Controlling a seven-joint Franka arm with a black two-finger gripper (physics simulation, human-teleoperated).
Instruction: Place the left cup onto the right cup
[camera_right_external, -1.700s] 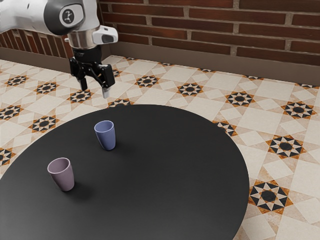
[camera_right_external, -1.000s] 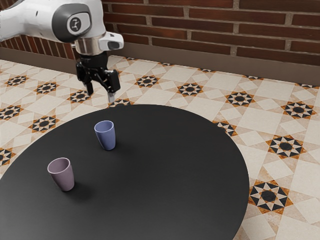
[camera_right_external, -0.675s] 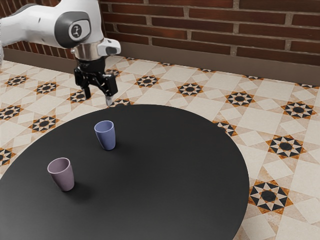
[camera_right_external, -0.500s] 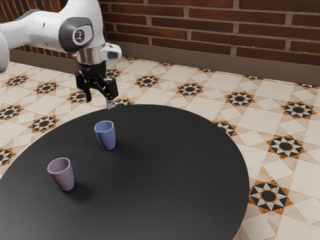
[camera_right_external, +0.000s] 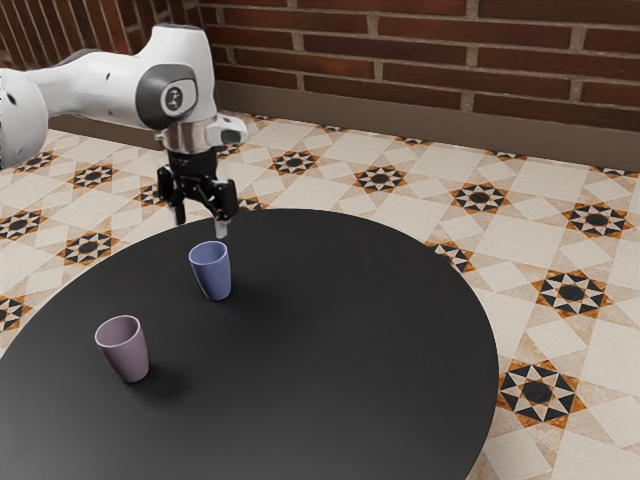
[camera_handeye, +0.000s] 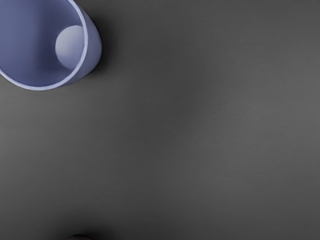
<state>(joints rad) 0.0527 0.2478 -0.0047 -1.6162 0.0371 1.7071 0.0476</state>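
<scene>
Exterior view puts the blue cup upright, mouth up, on the round black worktop. It stands a little in from the worktop's far rim, on the exterior view's left half. The mauve cup is also upright. It is well apart from the blue one and closer to the worktop's near rim, at the exterior view's left. Both cups taper, wider at the mouth than at the foot, and neither is stacked on the other.

The claw hangs over the worktop's far rim, just above and slightly behind the blue cup, pointing down. Its two black fingers are spread wide with nothing between them. One pale fingertip comes close over the cup's rim, with a clear gap between them. The white arm reaches in from the exterior view's left.

From the wrist view, the blue cup is seen from above (its round rim and pale inner bottom show, and nothing lies inside). Bare dark worktop spreads beside it.

Beyond the worktop lies a floor of cream tiles with star patterns, backed by a red brick wall.
</scene>
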